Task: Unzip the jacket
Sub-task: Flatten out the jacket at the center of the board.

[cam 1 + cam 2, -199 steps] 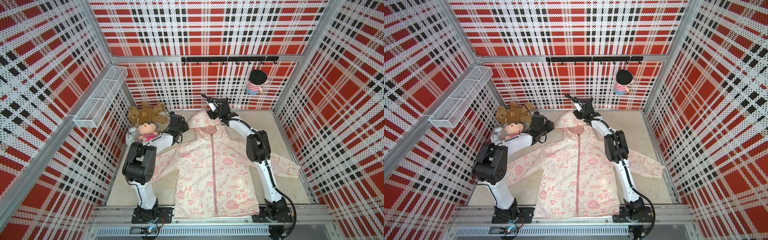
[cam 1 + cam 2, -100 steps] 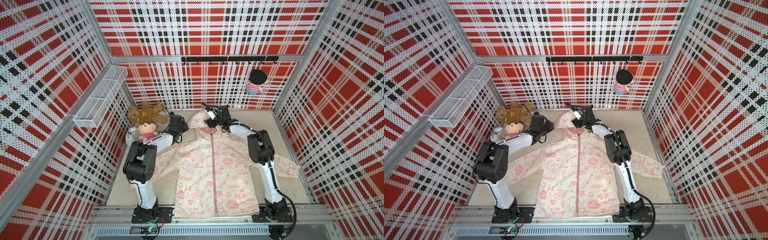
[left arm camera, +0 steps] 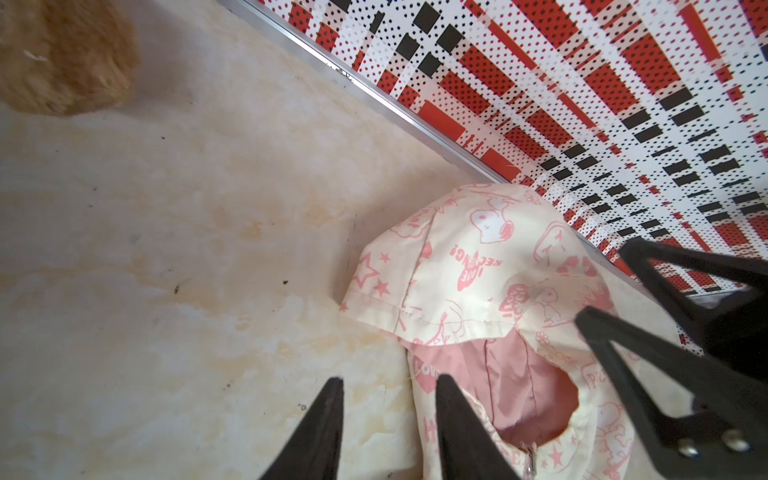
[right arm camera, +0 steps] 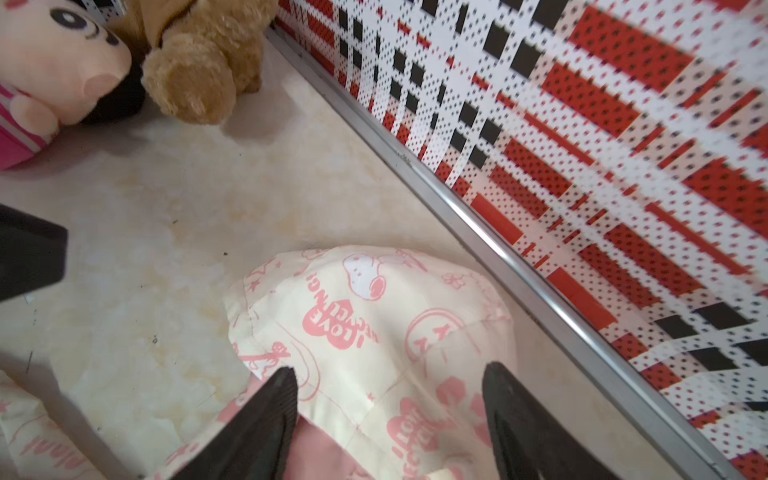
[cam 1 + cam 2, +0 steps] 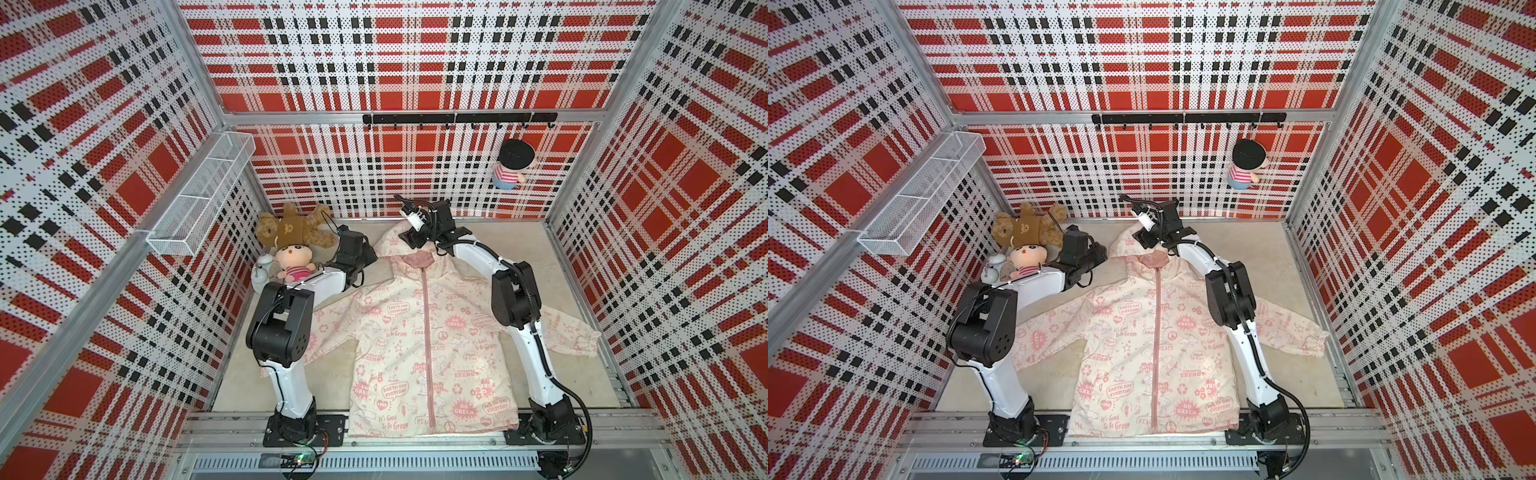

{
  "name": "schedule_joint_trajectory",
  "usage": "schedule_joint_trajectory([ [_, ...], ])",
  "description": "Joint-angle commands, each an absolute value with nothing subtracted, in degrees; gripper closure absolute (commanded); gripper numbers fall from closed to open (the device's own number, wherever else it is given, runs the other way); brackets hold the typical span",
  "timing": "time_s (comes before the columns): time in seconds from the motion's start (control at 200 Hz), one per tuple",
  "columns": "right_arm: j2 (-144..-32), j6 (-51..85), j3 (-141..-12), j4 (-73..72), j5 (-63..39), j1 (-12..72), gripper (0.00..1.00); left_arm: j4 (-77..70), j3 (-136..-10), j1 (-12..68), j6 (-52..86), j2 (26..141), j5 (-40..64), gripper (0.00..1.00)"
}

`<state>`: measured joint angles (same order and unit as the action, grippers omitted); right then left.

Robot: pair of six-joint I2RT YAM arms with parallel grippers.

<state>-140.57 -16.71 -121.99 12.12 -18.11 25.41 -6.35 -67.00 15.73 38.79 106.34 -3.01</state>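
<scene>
The cream jacket point(image 5: 419, 340) point(image 5: 1154, 349) with pink prints lies flat and front-up, hood toward the back wall. Its pink zipper point(image 5: 426, 332) is closed up to the collar, and the metal pull point(image 3: 530, 457) shows below the pink hood lining. My left gripper point(image 5: 371, 259) point(image 3: 388, 380) is low at the jacket's left collar edge. It is open with a narrow gap; one finger lies over the collar hem and the other over bare table. My right gripper point(image 5: 409, 241) point(image 4: 390, 372) is wide open over the hood point(image 4: 374, 316), gripping nothing.
A brown teddy bear point(image 5: 291, 226), a pink-faced doll point(image 5: 293, 259) and a small white toy point(image 5: 262, 270) sit in the back left corner beside my left arm. The back wall's metal rail point(image 4: 478, 224) runs just behind the hood. A wire basket point(image 5: 203, 195) hangs on the left wall.
My right gripper has come forward and down from near the back wall to just over the hood. My left gripper's jaws have narrowed a little; that arm has barely moved.
</scene>
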Motion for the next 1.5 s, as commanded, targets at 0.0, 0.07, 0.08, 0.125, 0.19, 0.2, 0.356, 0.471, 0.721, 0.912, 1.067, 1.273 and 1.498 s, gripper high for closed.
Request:
schedule_joint_trajectory([
  [0.0,-143.43,-16.31,-123.87,15.70,-19.59,25.84,0.27,-7.65,-66.54,15.23,38.80,107.29,-2.54,0.60],
  [0.07,-145.08,-15.93,-126.07,17.42,-19.56,25.92,0.27,-7.64,-66.53,15.16,38.85,107.49,-2.55,0.61],
  [0.08,-145.30,-15.85,-126.42,17.65,-19.52,25.90,0.27,-7.65,-66.53,15.26,38.85,107.49,-2.55,0.61],
  [0.125,-146.64,-15.24,-128.23,18.82,-18.73,25.92,0.26,-7.65,-66.55,15.19,38.85,107.62,-2.39,0.61],
  [0.19,-148.72,-14.19,-131.38,20.93,-17.50,25.93,0.25,-7.64,-66.62,15.15,38.93,107.89,-2.16,0.61],
  [0.2,-149.00,-13.99,-131.83,21.23,-17.21,25.93,0.25,-7.62,-66.62,15.21,38.93,107.96,-2.19,0.61],
  [0.356,-155.69,-7.89,-143.96,28.86,-12.66,25.83,0.17,-7.63,-66.59,15.21,39.10,108.61,-1.89,0.61],
  [0.471,-157.65,-1.54,-147.83,30.97,-11.83,25.52,0.17,-7.92,-66.04,15.36,39.54,108.93,-1.92,0.61],
  [0.721,-157.29,16.67,-145.72,30.82,-19.46,22.53,0.25,-8.34,-65.39,15.72,39.98,109.03,-1.76,0.61],
  [0.912,-157.93,21.94,-146.16,33.48,-19.39,22.05,0.27,-8.31,-65.52,15.87,39.99,109.31,-1.50,0.61],
  [1.067,-158.41,24.12,-146.31,37.65,-19.39,21.34,0.29,-8.30,-65.09,16.00,40.08,109.25,-1.47,0.61],
  [1.273,-157.34,25.82,-142.74,37.82,-17.70,21.11,0.25,-8.39,-65.08,16.11,40.30,109.67,-1.24,0.60],
  [1.498,-159.68,28.18,-143.35,36.64,-17.75,21.10,0.39,-8.76,-65.13,16.52,40.56,110.30,-0.97,0.60],
])
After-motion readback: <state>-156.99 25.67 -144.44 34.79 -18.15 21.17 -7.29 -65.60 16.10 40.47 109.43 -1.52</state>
